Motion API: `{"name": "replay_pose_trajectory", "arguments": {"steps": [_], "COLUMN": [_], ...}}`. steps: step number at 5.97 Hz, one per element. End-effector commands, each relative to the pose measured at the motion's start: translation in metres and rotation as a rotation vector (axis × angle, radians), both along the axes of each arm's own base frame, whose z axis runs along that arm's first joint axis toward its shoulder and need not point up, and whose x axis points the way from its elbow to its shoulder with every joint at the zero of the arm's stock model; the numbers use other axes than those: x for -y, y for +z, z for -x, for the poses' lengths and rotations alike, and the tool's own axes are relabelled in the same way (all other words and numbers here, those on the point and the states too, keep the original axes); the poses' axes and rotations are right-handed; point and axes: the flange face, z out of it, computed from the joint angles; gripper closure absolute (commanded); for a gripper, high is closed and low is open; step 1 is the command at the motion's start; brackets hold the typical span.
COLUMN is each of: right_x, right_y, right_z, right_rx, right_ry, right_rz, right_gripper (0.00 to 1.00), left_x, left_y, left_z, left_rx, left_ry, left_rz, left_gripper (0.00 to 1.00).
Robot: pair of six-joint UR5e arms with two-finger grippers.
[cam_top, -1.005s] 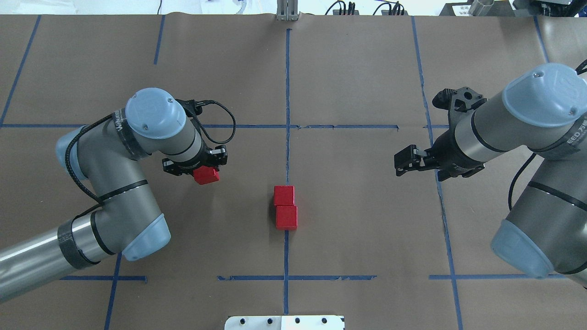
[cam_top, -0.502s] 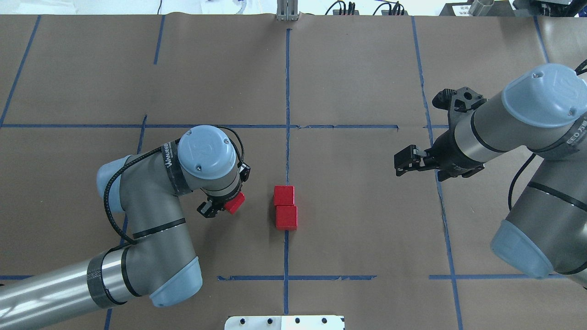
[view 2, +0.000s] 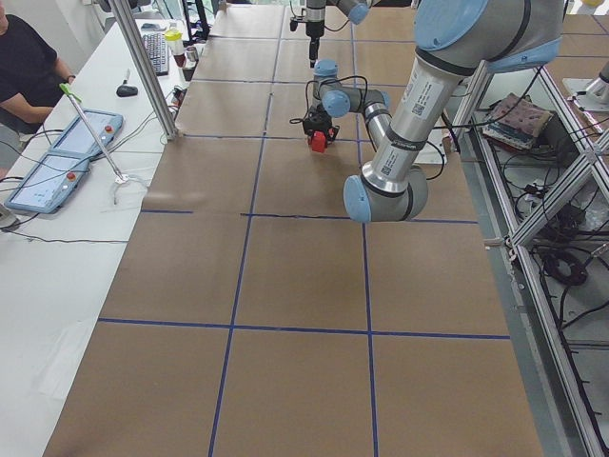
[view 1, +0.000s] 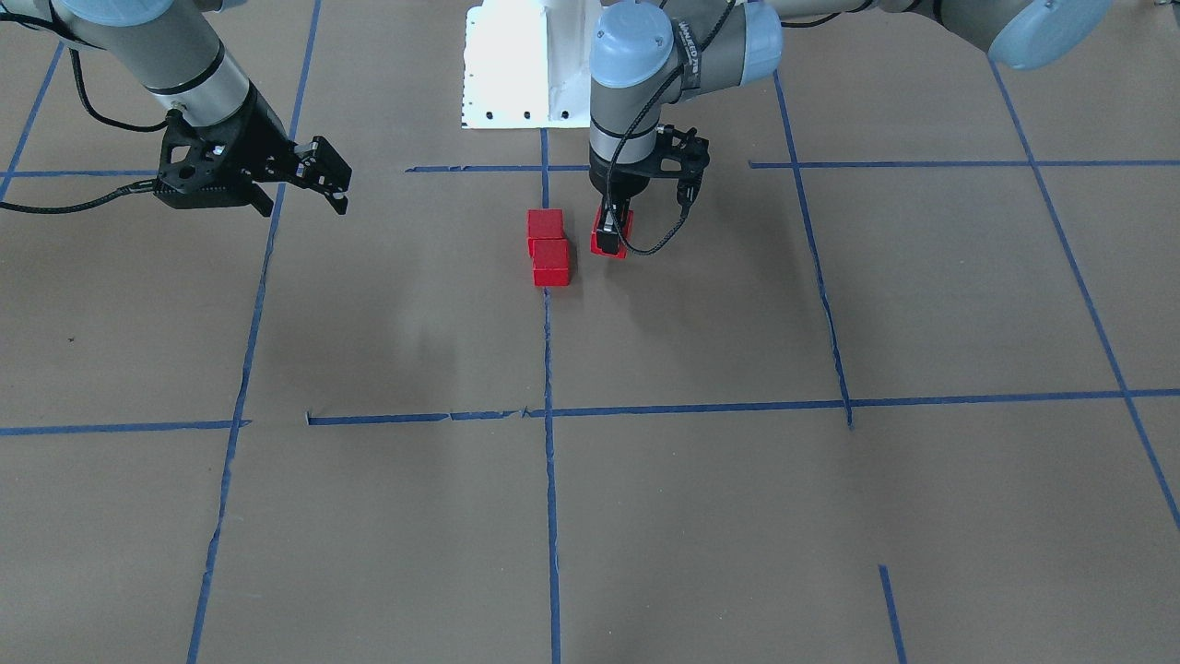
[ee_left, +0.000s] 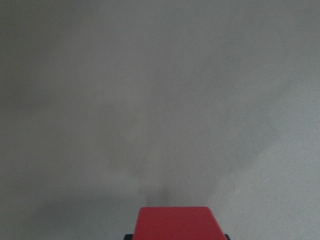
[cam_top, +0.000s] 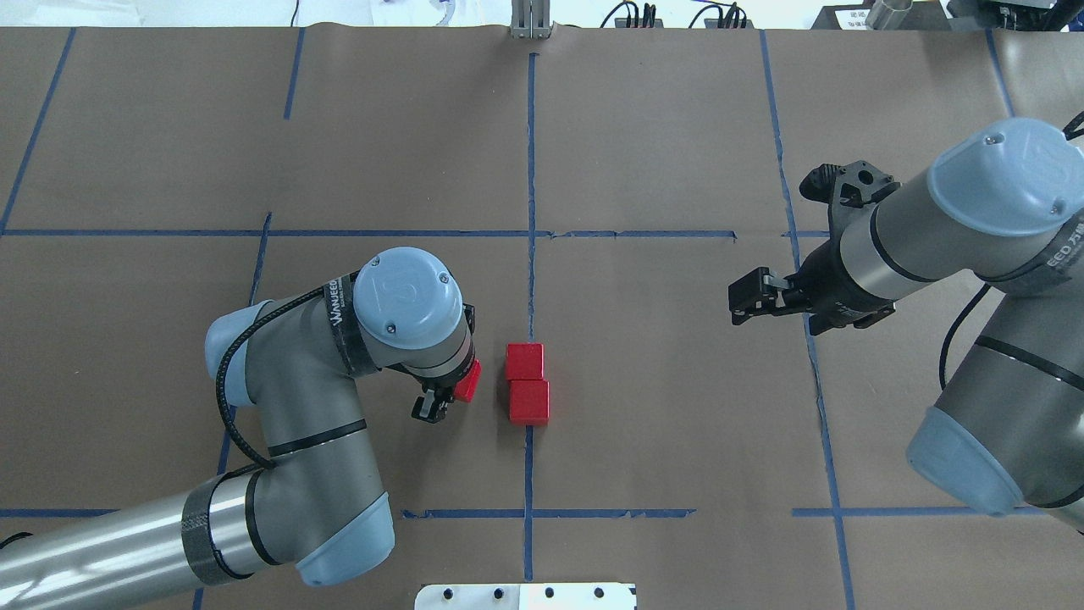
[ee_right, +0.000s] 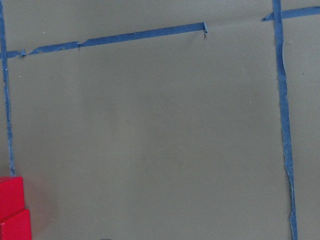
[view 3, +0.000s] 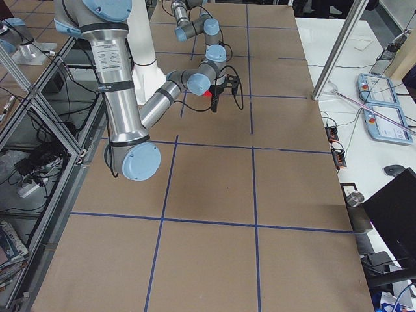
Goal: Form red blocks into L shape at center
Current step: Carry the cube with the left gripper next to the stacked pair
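Two red blocks [cam_top: 525,361] [cam_top: 529,401] sit touching, one behind the other, on the blue tape line [cam_top: 530,254] in the middle square of the brown paper. They also show in the front view [view 1: 545,224] [view 1: 551,263]. My left gripper [cam_top: 457,385] points down and is shut on the third red block [cam_top: 468,380], held low just left of the pair with a small gap. This block fills the bottom of the left wrist view [ee_left: 174,222]. My right gripper [cam_top: 735,305] hovers open and empty far to the right.
The white robot base [view 1: 516,65] stands behind the blocks in the front view. Blue tape grid lines [cam_top: 550,512] cross the paper. An operator [view 2: 24,67] and control tablets [view 2: 57,162] are beside the table in the left view.
My left arm has carried the red block rightward and toward the robot, from well left of the pair to just beside it. The two centre blocks and the right arm have not moved.
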Motion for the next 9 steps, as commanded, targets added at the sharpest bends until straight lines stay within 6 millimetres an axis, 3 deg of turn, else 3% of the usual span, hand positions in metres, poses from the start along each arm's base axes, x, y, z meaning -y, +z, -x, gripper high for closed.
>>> {"name": "replay_pose_trajectory", "arguments": {"steps": [1, 5, 7, 9], "right_x": [0.000, 0.000, 0.001, 0.000], "right_y": [0.001, 0.000, 0.002, 0.003], "right_z": [-0.001, -0.002, -0.001, -0.001], "right_rx": [-0.001, -0.003, -0.007, -0.008], "right_ry": [0.005, 0.010, 0.012, 0.010], "right_rz": [0.001, -0.002, 0.002, 0.003], "right_gripper": [0.00, 0.00, 0.00, 0.00], "left_x": [0.004, 0.013, 0.022, 0.021], "left_y": [-0.001, 0.017, 0.017, 0.011], "left_z": [-0.004, -0.016, -0.033, -0.034], "left_rx": [-0.031, -0.005, -0.027, -0.035], "left_ry": [-0.068, -0.105, -0.126, -0.134], "left_rz": [0.058, 0.103, 0.116, 0.124], "left_gripper": [1.00, 1.00, 1.00, 1.00]}}
